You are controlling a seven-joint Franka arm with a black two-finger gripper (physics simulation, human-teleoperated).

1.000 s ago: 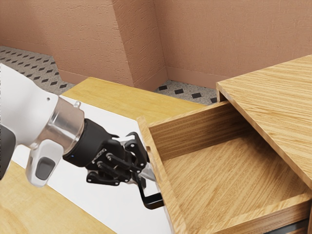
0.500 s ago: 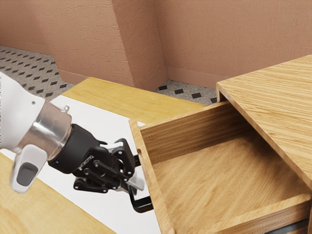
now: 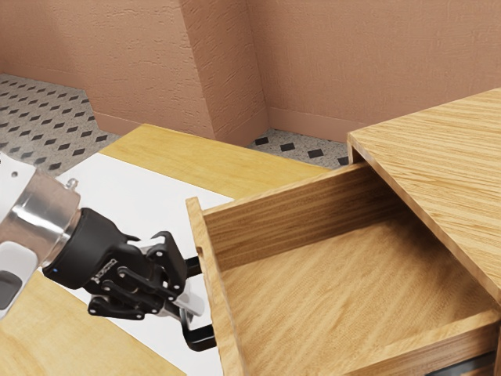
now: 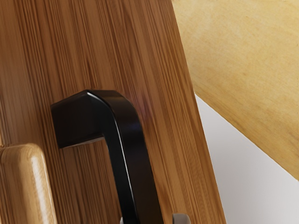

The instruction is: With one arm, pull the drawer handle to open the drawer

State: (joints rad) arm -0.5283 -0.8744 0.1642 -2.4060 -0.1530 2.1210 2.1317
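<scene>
**We draw the drawer further out, clamped on its handle.**

Exterior view: our gripper (image 3: 190, 307) sits at the lower left of the frame, further left than half a second ago, with its jaws closed around the black handle (image 3: 200, 337). The drawer (image 3: 205, 251) has followed. Its front is now left of centre and its wooden floor lies widely exposed beneath the cabinet top (image 3: 438, 157) at the right. Wrist view: the handle (image 4: 122, 149) stands off the drawer front (image 4: 93, 46) just ahead of our hand, with the white table (image 4: 243, 177) beyond. We judge the drawer nearly fully open.
</scene>
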